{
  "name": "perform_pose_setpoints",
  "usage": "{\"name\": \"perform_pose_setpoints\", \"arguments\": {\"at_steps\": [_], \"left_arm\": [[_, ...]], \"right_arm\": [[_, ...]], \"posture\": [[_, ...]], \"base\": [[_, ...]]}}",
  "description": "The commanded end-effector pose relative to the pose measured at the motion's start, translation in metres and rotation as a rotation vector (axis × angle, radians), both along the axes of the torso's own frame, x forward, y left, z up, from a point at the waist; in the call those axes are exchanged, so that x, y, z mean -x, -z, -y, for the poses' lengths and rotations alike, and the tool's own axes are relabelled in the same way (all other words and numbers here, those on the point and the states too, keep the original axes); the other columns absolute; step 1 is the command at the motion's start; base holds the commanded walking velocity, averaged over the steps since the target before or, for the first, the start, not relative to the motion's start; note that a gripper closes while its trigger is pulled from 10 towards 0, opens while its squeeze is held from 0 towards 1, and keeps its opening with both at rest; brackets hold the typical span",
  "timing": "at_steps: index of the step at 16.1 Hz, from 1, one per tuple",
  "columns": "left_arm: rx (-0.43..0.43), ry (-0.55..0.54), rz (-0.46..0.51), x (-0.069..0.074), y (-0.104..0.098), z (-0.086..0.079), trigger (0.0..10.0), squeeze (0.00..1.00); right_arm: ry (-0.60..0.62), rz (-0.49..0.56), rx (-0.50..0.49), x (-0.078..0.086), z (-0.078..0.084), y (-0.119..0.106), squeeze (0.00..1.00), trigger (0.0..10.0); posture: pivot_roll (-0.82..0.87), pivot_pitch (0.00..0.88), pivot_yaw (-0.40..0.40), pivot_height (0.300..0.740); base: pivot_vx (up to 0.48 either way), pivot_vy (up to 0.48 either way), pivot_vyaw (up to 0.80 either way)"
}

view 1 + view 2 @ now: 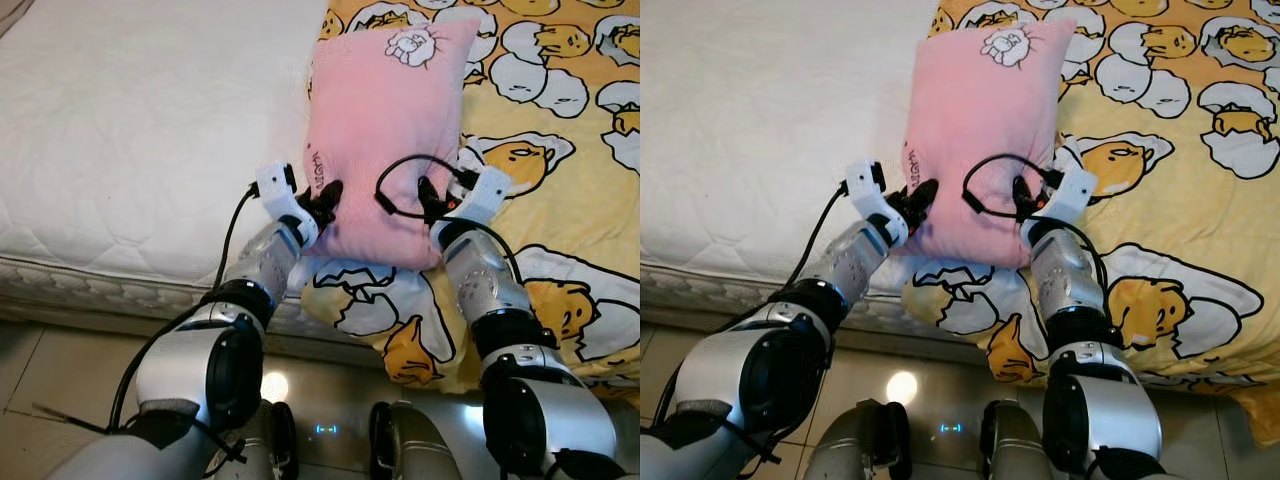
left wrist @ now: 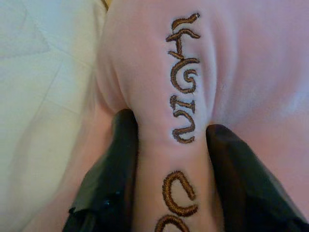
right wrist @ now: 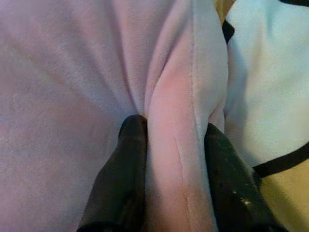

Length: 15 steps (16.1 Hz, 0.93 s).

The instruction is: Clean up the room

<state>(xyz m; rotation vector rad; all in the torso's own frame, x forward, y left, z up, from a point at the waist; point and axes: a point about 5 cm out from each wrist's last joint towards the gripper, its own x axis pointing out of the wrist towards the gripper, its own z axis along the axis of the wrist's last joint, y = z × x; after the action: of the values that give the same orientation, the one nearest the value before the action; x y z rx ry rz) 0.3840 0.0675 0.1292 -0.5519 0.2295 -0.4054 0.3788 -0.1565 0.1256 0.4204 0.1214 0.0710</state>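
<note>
pillow (image 1: 385, 140): pink, on bed, straddling white mattress (image 1: 130, 130) and yellow blanket (image 1: 560, 150) | left hand (image 1: 322, 203): pinched on near-left edge | right hand (image 1: 428, 200): pinched on near-right edge | two-point hold likely keeps the soft pillow level for repositioning

Left gripper (image 1: 324, 203) and right gripper (image 1: 428, 198) pinch the pink pillow's (image 1: 385, 130) near corners over the yellow egg-print blanket (image 1: 560, 150).
</note>
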Motion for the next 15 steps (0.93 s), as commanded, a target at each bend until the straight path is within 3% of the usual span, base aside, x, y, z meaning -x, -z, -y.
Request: {"name": "perform_pose_setpoints", "arguments": {"at_steps": [1,7,9,10,12,15], "left_arm": [[-0.039,0.050,-0.063,0.009,0.017,0.007,0.0,0.00],[-0.080,0.051,0.021,0.004,0.006,-0.001,0.0,0.00],[-0.113,0.045,0.093,-0.003,-0.007,-0.008,0.0,0.00],[-0.173,0.045,0.187,-0.008,-0.022,-0.018,0.0,0.00],[-0.225,0.037,0.286,-0.014,-0.040,-0.028,0.0,0.00],[-0.253,0.013,0.382,-0.015,-0.055,-0.040,0.0,0.00]], "right_arm": [[-0.026,-0.131,0.020,0.010,-0.007,0.029,0.00,0.0],[-0.030,-0.118,0.007,0.006,-0.011,0.026,0.00,0.0],[-0.025,-0.052,0.050,0.001,-0.010,0.013,0.00,0.0],[-0.017,0.046,0.115,-0.004,-0.006,-0.007,0.00,0.0],[0.000,0.139,0.140,-0.009,0.000,-0.028,0.00,0.0],[0.000,0.256,0.204,-0.008,0.004,-0.053,0.00,0.0]], "posture": [[-0.15,0.200,0.042,0.700],[-0.09,0.065,0.019,0.700],[-0.06,0.000,0.024,0.700],[-0.05,0.000,0.037,0.700],[-0.03,0.000,0.040,0.700],[-0.01,0.000,0.033,0.700]], "base": [[0.000,0.000,0.00],[0.000,0.000,0.00],[0.000,0.000,0.00],[0.000,0.000,0.00],[0.000,0.000,0.00],[0.000,0.000,0.00]]}}
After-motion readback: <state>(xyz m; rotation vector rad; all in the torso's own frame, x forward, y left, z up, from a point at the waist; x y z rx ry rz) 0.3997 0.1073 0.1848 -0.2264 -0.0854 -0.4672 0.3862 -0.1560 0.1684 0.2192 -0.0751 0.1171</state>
